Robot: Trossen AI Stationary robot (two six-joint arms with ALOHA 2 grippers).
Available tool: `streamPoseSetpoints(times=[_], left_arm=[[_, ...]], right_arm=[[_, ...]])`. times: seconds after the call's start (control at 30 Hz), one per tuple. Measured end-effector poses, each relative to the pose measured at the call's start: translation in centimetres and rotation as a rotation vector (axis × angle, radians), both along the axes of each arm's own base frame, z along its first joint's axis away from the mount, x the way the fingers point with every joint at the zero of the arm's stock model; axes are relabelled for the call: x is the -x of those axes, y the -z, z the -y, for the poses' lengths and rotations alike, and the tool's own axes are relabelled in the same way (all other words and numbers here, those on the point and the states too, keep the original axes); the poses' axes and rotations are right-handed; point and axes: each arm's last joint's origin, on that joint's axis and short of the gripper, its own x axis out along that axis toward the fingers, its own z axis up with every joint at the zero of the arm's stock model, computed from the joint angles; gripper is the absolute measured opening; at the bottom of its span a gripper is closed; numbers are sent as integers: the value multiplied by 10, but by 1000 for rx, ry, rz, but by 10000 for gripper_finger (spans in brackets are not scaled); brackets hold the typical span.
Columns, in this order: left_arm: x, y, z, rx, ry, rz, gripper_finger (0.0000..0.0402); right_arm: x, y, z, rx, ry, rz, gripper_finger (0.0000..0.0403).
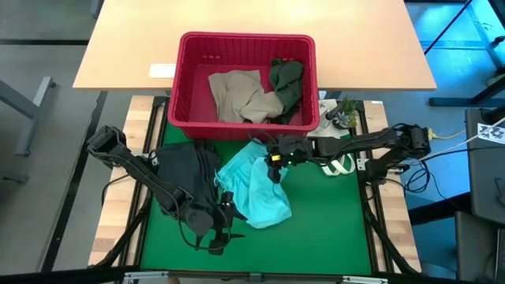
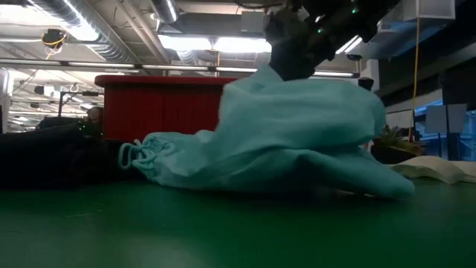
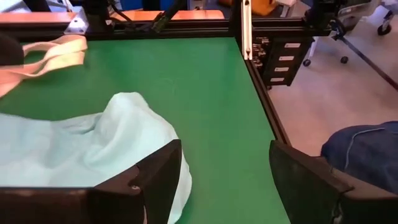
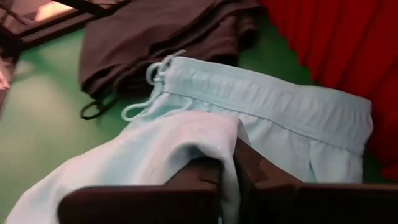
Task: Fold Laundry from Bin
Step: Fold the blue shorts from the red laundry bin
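Right wrist view: right gripper (image 4: 229, 177) pinches teal shorts (image 4: 261, 118) (left gripper (image 3: 224, 180) gapes empty); thin grip could slip

High view evenly lit, soft shadows, blue glare (image 1: 481, 24) at far right corner. Low view dim, backlit by ceiling strip lights (image 2: 186, 41); green counter (image 2: 223, 231) foreground dark, blurred. Left wrist view bright, near fingers (image 3: 155, 180) out of focus. Right wrist view soft, teal garment (image 4: 186, 143) slightly washed out.
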Motion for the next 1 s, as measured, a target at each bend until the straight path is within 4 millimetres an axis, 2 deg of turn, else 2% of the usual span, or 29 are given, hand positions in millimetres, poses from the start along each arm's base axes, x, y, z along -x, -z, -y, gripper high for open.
streamPoseSetpoints(times=[0.2, 0.47, 0.73, 0.87, 1.0], left_arm=[[0, 1, -1, -21, -8, -6, 236], [0, 1, -1, -25, -12, -8, 236], [0, 2, -1, -27, -12, -11, 236], [1, 2, -1, -27, -12, -11, 236], [0, 2, -1, -27, -13, -11, 236]], right_arm=[[-12, 17, 9, 30, 3, 4, 10], [-23, 33, 18, 187, 83, 5, 11], [-31, 52, 22, 211, 113, -16, 16], [-32, 55, 22, 221, 126, -26, 39], [-32, 55, 22, 221, 128, -26, 93]])
